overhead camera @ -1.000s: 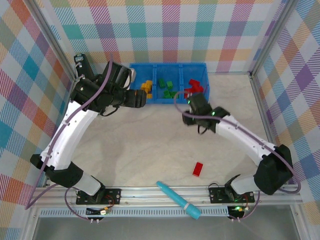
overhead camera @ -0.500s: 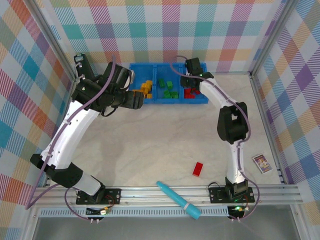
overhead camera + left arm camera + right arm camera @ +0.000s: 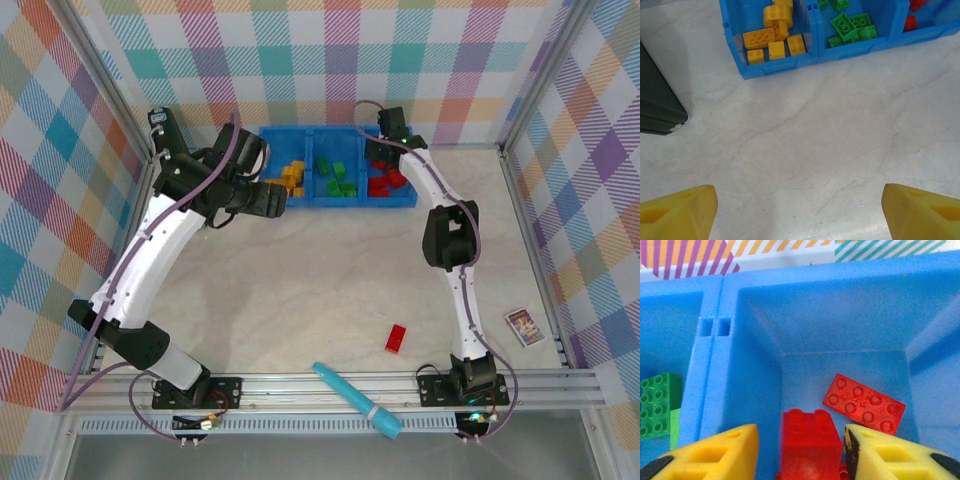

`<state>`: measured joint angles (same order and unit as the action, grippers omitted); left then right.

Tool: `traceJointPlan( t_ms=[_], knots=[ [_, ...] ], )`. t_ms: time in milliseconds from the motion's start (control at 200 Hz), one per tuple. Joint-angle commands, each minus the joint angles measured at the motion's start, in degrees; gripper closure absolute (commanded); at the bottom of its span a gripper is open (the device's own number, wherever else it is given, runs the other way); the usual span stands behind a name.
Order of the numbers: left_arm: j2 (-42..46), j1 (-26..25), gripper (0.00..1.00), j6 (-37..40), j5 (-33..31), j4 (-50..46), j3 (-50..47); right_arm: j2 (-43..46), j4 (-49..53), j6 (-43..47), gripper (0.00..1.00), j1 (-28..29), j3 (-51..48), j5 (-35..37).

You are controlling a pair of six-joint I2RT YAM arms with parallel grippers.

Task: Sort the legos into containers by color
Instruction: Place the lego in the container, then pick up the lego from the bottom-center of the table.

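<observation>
Hovering left tool (image 3: 800, 210), fingers wide apart, empty, before blue bin's (image 3: 300, 203) yellow compartment | right tool (image 3: 801, 454) over red compartment, fingers parted, clear of red brick (image 3: 807, 432) | stray red brick (image 3: 397, 338) on surface (image 3: 300, 290), long axis near-far, nearer right arm (image 3: 462, 300)

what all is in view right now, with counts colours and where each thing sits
bin: one, bright blue, three compartments, far edge of the table
yellow-orange bricks: several, left compartment
green bricks: several, green, middle compartment
red bricks: several, red, right compartment
loose red brick: one, red, on the table near the front, right of centre
teal stick: one, teal, near edge of the table
picture card: one, small, table's right side
table: one, pale marbled
walls: multicolour plaid, around the table
left gripper: yellow fingers, open, empty, above bare table before the bin
right gripper: yellow fingers, open, over the right compartment, a gap on each side of the brick between them
</observation>
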<state>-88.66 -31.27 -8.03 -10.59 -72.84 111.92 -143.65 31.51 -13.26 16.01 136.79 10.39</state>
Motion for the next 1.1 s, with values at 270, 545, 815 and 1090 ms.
traceJointPlan(
  t_ms=[270, 545, 815, 1090],
  knots=[
    [3.4, 0.59, 0.16, 0.21, 2.45, 3.52, -1.77, 23.13, 1.74, -0.93, 0.45, 1.34, -19.22, -3.94],
    [7.61, 0.43, 0.16, 1.37, 2.59, 5.5, -5.11, 53.37, 11.58, -15.0, 0.36, 3.61, -55.35, -3.58],
    [9.03, 0.41, 0.16, 2.5, 5.58, 7.13, -6.51, 82.58, 15.5, -39.2, 0.26, 18.12, -85.63, -0.6],
    [10.21, 0.33, 0.16, 2.58, 6.78, 7.36, -7.3, 91.23, 23.55, -56.07, 0.23, 31.88, -97.42, 1.77]
  ],
)
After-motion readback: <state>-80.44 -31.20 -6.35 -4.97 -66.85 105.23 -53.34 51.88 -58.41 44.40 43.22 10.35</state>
